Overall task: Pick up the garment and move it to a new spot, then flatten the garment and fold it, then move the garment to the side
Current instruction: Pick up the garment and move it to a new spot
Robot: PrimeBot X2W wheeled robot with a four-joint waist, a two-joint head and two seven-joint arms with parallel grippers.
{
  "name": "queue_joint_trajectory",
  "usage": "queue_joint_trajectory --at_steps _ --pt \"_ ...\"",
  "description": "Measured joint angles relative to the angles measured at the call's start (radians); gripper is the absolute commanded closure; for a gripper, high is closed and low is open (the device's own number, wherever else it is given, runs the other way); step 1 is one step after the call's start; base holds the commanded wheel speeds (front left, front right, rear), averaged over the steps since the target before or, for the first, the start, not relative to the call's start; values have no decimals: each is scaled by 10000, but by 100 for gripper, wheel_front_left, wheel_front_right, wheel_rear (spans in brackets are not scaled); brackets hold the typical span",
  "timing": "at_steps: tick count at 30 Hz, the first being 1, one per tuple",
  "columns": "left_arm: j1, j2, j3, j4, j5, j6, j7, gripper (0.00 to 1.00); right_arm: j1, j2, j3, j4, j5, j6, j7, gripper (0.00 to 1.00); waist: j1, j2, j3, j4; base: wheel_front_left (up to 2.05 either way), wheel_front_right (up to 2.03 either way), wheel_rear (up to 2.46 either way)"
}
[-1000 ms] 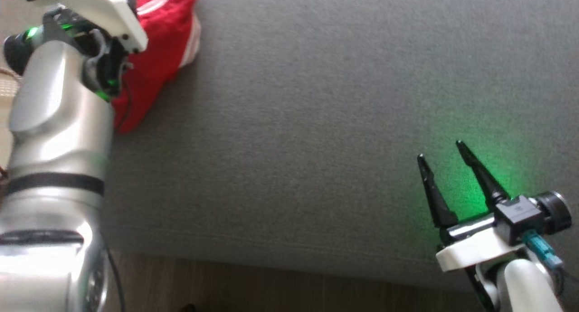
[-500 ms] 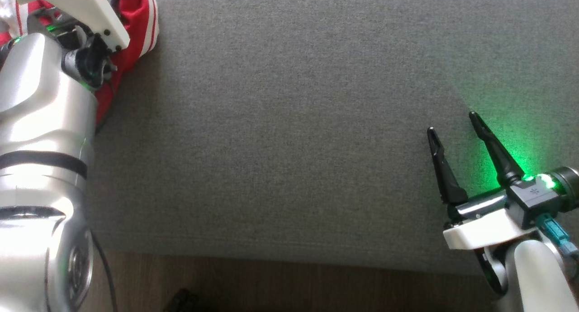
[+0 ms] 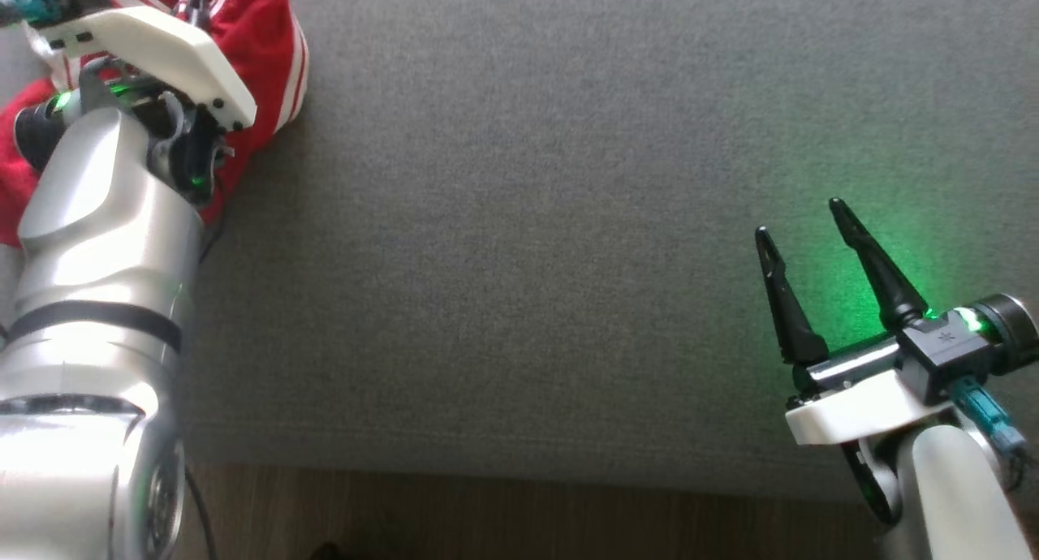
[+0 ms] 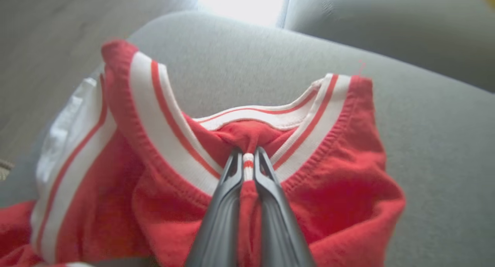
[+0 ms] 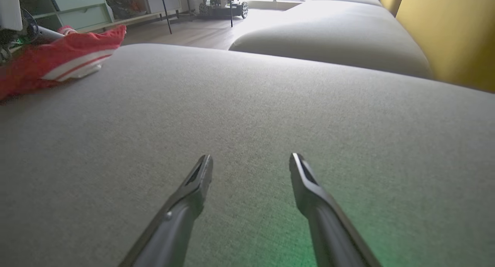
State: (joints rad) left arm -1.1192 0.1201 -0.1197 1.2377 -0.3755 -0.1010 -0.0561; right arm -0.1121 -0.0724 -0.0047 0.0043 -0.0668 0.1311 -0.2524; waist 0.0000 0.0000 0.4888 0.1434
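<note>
Two grippers noted. Left gripper (image 4: 247,153) clenched on garment (image 4: 340,174) at striped neckline, far left of sofa (image 3: 528,260). Right gripper (image 3: 797,217) released, empty, near right. Pickup step in hand. Next: garment to be lifted clear, carried toward centre.

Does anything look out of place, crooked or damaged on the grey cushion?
Nothing is damaged or spilled. The red garment lies bunched up at the cushion's left edge, its striped trim pinched in the left gripper. The right gripper is open, well apart from it.
</note>
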Motion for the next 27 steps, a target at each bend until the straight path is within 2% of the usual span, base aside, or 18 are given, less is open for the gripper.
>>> queue_joint_trajectory --at_steps 7,16,21,27 --pt "80 0 -612 -410 324 -136 -1216 100 41 52 94 119 157 0 0 0 -1 0 -815 -180 0 0 0" --pt "94 -102 -1390 -1505 483 -234 -1588 100 588 132 136 320 472 0 0 0 -2 0 -2051 -778 0 0 0" --pt "384 -242 -2546 -2869 259 -236 -1365 100 693 184 282 316 1156 0 0 0 -2 1 -2618 -1689 0 0 0" --pt "1152 -232 -4004 -4464 -199 -236 -602 100 705 201 362 52 1494 0 0 0 -2 1 -2839 -2902 0 0 0"
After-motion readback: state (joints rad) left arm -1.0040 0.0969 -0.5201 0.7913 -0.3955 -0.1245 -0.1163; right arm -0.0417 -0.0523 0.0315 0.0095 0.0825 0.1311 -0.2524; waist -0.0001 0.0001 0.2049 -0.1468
